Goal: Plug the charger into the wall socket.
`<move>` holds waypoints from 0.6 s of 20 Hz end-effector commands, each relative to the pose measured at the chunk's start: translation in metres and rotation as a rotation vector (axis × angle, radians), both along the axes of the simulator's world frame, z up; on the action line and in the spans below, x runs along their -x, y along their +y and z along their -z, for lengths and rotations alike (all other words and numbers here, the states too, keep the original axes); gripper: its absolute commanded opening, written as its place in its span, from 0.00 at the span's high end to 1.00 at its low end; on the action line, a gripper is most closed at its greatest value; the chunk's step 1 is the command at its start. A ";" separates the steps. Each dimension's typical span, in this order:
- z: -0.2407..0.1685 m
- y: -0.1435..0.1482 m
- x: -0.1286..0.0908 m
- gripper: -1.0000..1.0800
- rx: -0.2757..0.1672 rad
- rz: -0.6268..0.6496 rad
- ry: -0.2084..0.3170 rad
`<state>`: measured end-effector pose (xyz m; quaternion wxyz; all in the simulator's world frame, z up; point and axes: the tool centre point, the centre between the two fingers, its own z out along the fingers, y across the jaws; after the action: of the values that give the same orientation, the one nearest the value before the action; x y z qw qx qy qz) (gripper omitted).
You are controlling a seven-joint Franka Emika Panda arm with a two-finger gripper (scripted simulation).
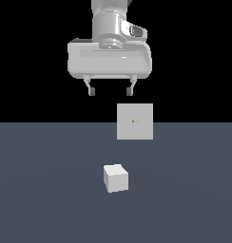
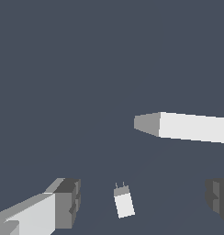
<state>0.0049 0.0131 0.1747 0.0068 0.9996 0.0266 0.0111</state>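
1. Above the scene hangs the end effector point(image 1: 111, 90), with its two short fingers point(image 1: 91, 89) pointing down and spread apart; nothing is between them.
2. On the dark blue-grey desk point(image 1: 42, 199) sits the charger point(image 1: 115, 178), a small off-white cube. In the exterior view it is at about 6 o'clock from the end effector, well below it and not touched by it.
3. The wall socket point(image 1: 135, 121) is a flat light-grey square panel that stands upright on the desk. It is at about 1 o'clock from the charger, apart from it, and it is larger than the cube. Two tiny dots (one is orange) are at its centre.
4. In the wrist view, the charger point(image 2: 124, 202) shows between the two dark fingertips point(image 2: 68, 202), without contact to either one. Two thin prongs stick out from one of its ends.
5. In this same view the wall socket point(image 2: 187, 127) appears as a long pale slab seen from its edge, away from the charger.
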 end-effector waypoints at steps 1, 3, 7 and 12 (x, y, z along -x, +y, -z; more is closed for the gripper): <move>0.000 0.000 0.000 0.04 0.000 0.000 0.000; 0.001 0.000 0.001 0.04 0.000 -0.001 0.000; 0.004 0.000 0.005 0.04 -0.001 -0.009 -0.003; 0.015 0.000 0.017 0.04 -0.003 -0.033 -0.010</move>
<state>-0.0080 0.0132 0.1633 0.0055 0.9991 0.0391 0.0151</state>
